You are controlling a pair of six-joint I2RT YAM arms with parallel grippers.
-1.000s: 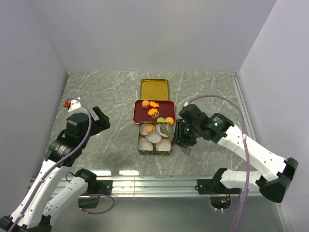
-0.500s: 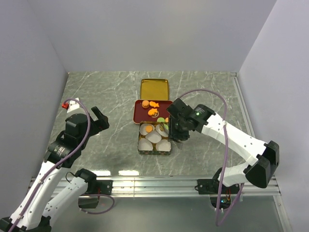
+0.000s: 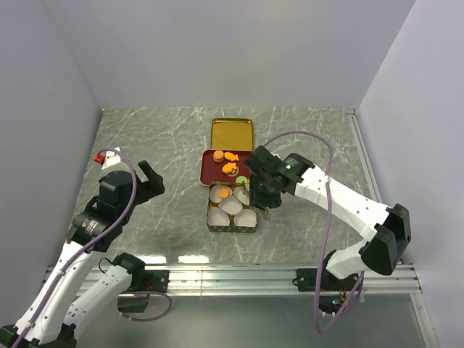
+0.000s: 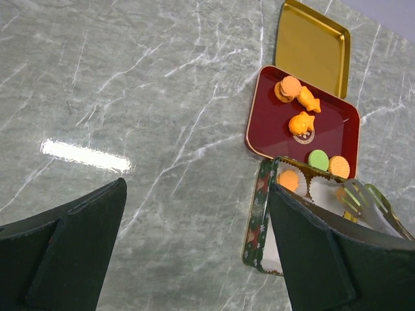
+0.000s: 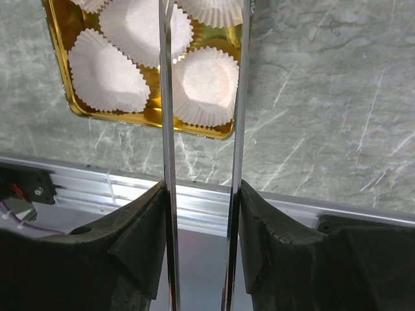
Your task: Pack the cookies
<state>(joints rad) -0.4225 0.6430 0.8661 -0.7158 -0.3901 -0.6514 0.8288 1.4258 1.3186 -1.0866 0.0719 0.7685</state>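
Cookies (image 3: 230, 168), small orange and green pieces, mostly on red tray (image 3: 209, 175) just behind green tin (image 3: 230, 228), look light and brittle, pinch edges gently; right gripper (image 5: 202, 194) clamps steel tongs (image 5: 167, 97) over tin, left gripper (image 3: 147, 179) spread wide, empty, left of tin.

Most of the cookies (image 4: 300, 123) lie flat on the red tray (image 4: 272, 123): orange rounds, two fish-shaped ones (image 4: 308, 99) and a green round (image 4: 318, 159) near the tray's front edge. One more orange round (image 4: 288, 180) sits inside the tin (image 4: 254, 220), just beside the tray.

Glossy marbled table (image 3: 145, 138); polished metal tongs (image 5: 166, 97); crimped, seemingly paper cups (image 5: 204, 81).
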